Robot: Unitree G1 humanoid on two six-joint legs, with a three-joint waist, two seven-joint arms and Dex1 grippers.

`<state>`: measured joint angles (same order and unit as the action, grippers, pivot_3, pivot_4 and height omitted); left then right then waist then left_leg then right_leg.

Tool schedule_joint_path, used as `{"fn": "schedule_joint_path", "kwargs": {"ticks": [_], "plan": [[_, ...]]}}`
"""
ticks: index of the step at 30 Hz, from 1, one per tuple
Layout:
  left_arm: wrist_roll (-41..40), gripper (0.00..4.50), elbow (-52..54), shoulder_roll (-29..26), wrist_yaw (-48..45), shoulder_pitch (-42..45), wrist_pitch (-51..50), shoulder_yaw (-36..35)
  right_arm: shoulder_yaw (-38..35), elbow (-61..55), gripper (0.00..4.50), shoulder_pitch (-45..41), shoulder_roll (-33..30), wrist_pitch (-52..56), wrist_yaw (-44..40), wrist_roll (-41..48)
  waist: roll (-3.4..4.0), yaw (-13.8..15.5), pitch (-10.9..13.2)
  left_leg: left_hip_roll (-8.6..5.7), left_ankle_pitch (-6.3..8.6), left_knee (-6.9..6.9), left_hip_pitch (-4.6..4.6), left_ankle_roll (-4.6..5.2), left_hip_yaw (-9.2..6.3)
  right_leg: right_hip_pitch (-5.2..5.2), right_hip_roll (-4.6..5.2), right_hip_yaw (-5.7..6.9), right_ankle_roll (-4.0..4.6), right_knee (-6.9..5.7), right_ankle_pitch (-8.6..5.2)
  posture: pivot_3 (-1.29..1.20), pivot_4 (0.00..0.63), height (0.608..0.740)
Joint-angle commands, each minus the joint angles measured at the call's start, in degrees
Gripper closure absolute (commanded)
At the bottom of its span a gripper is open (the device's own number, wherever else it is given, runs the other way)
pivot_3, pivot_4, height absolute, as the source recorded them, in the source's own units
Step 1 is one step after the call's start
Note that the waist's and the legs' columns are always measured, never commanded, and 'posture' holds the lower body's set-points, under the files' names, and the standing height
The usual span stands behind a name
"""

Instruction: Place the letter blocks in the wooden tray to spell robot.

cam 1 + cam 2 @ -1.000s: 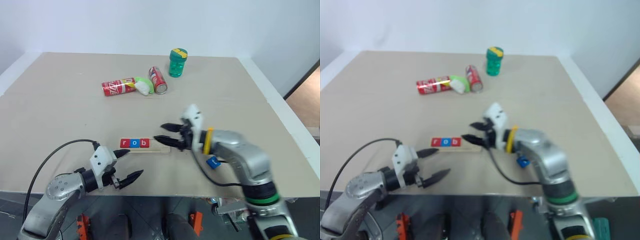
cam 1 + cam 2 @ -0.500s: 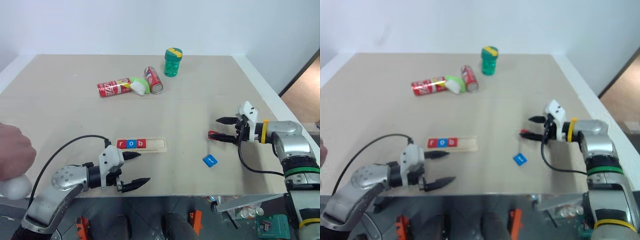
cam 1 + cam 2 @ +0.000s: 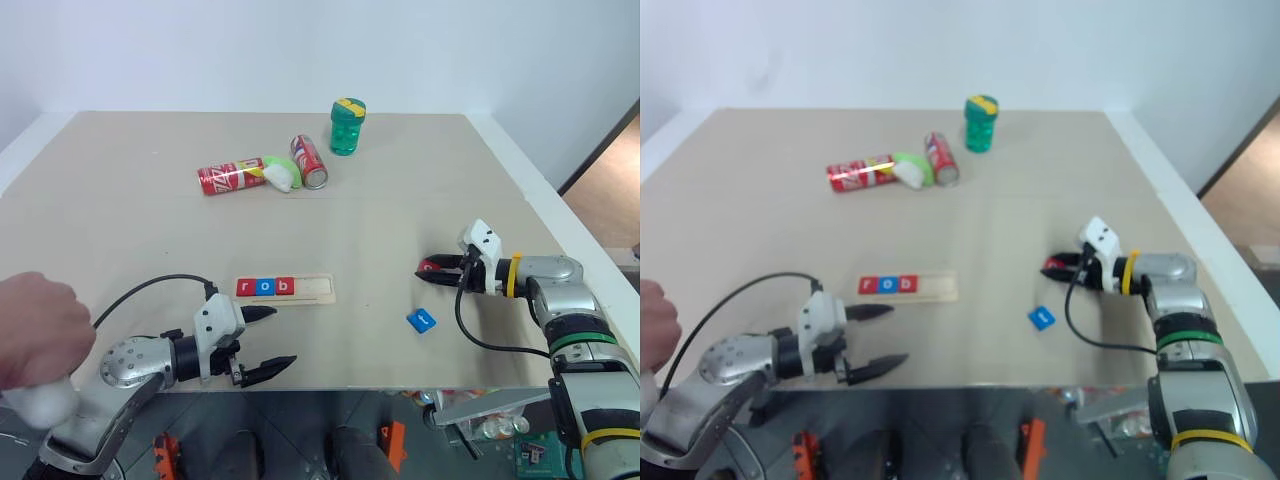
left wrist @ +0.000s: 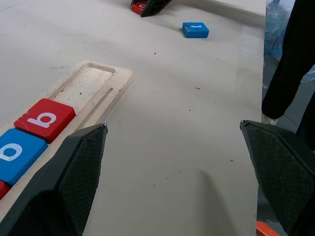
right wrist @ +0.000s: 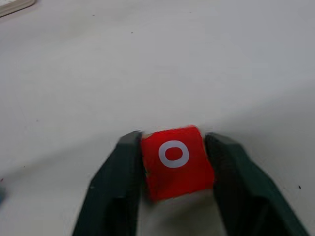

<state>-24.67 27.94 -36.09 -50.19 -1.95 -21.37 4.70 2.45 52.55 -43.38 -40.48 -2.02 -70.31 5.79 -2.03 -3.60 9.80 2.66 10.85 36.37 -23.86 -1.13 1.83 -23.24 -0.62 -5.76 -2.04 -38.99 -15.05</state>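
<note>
Beige tabletop (image 3: 420,200); wooden tray (image 3: 285,290) held r, o, b; right gripper (image 5: 172,162) clenched the red o block (image 5: 173,156) well to its right; left gripper (image 3: 262,340) gaped empty; a loose pinch could drop it in transit.

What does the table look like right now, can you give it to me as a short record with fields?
tray: wooden tray holds red r, blue o, red b; two slots bare
loose tile: blue t tile on the table
right gripper: shut on the red o tile
left gripper: open, near the tray
far side: two red cans, green cup
</note>
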Motion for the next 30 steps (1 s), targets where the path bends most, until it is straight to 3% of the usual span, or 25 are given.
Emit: {"fn": "schedule_joint_path", "kwargs": {"ticks": [1,5,10,16,30], "plan": [[0.2,0.0,1.48,0.09,0.84,0.08,0.37,-0.41,0.72,-5.0,3.15,2.57,-0.28,5.46,1.34,-1.16,-0.01,0.0,0.0,0.0,0.0,0.0,0.01,0.0,0.01,0.01,0.0,-0.02,0.0,0.0,0.0,0.0,0.15,0.74],[0.51,0.0,0.9,0.53,1.35,0.55,0.53,0.36,0.06,-15.88,3.15,6.8,0.54,11.33,3.62,0.11,-0.03,0.01,-0.02,0.01,0.0,0.01,0.03,0.0,0.02,0.02,0.0,-0.04,-0.02,0.0,0.0,0.0,0.15,0.74],[1.25,0.0,-1.88,2.33,3.72,1.53,1.79,-1.36,0.56,-28.28,3.15,5.51,3.28,17.04,4.41,2.7,-0.04,0.01,-0.03,0.03,0.01,-0.01,0.01,-0.01,-0.03,0.0,-0.04,0.0,-0.23,-0.01,0.1,0.0,0.15,0.74],[3.02,0.0,-5.65,4.46,7.33,2.04,3.86,-3.99,8.86,-43.32,3.15,2.28,11.67,23.43,2.1,4.73,0.17,-0.87,0.1,0.28,0.01,-0.04,0.01,-0.01,-0.1,-0.16,-0.3,-0.01,-0.1,-0.09,0.19,0.0,0.15,0.74],[3.71,0.0,-4.12,6.68,11.31,1.77,2.47,-3.83,16.72,-29.15,3.15,-5.27,19.69,15.92,-0.42,0.3,0.13,0.17,0.13,0.0,0.02,-0.02,-0.37,-0.04,-0.21,-0.25,0.02,0.31,-0.24,0.01,0.06,0.0,0.15,0.74]]}}
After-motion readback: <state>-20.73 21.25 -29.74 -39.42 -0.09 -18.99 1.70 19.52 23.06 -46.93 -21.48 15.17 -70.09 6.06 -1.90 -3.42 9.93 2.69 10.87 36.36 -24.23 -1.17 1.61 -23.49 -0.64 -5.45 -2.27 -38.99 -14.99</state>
